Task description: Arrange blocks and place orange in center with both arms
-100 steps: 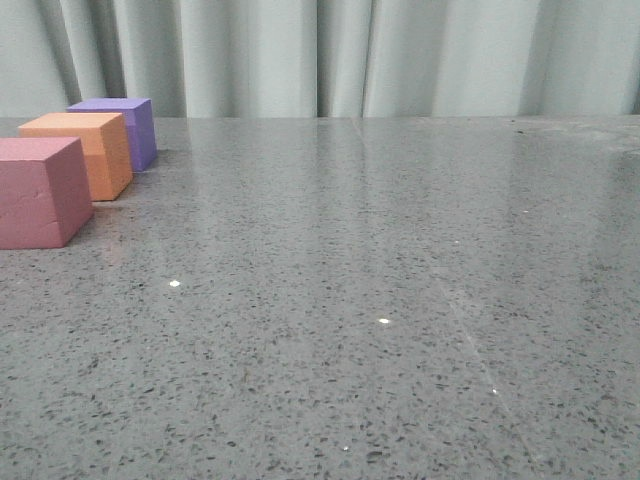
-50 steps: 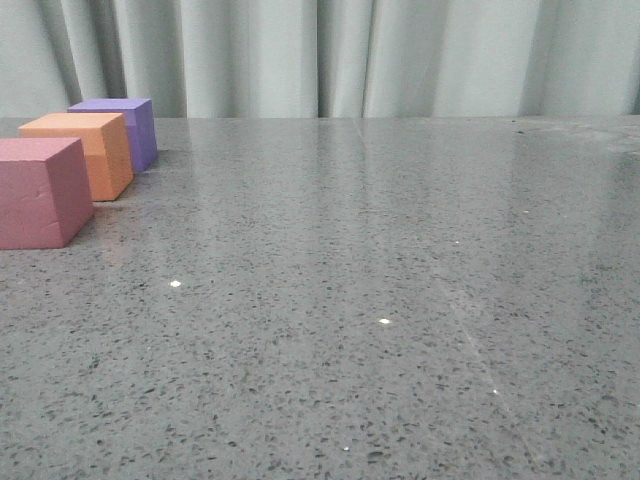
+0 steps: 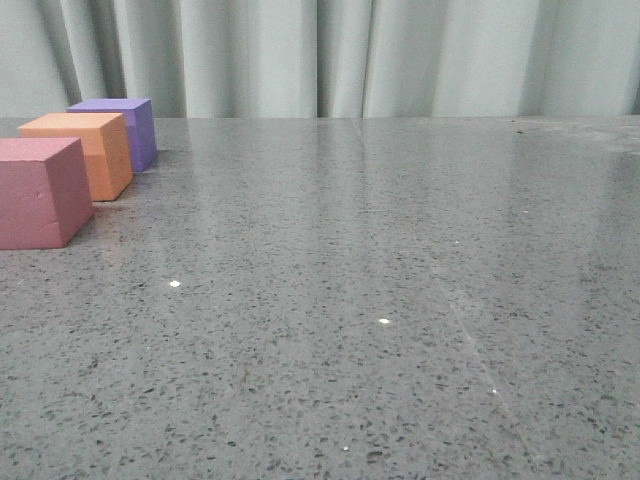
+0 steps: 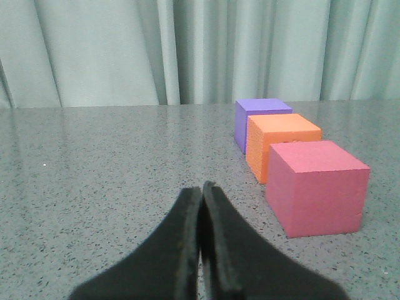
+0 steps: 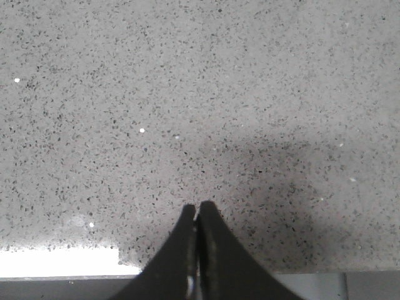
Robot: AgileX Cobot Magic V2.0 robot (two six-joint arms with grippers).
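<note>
Three foam blocks stand in a row at the table's far left in the front view: a pink-red cube point(image 3: 40, 192) nearest, the orange cube point(image 3: 85, 152) behind it, a purple cube point(image 3: 125, 128) farthest. The left wrist view shows the same row, pink-red point(image 4: 317, 186), orange point(image 4: 281, 142), purple point(image 4: 259, 119). My left gripper point(image 4: 200, 187) is shut and empty, low over the tabletop, apart from the pink-red cube. Over bare speckled stone my right gripper point(image 5: 197, 206) is shut, holding nothing. Neither arm shows in the front view.
Grey speckled stone tabletop point(image 3: 380, 300) stretches across the front view, with pale curtains point(image 3: 330, 55) behind its far edge. The right wrist view shows the table's near edge point(image 5: 62, 272) close to the fingers.
</note>
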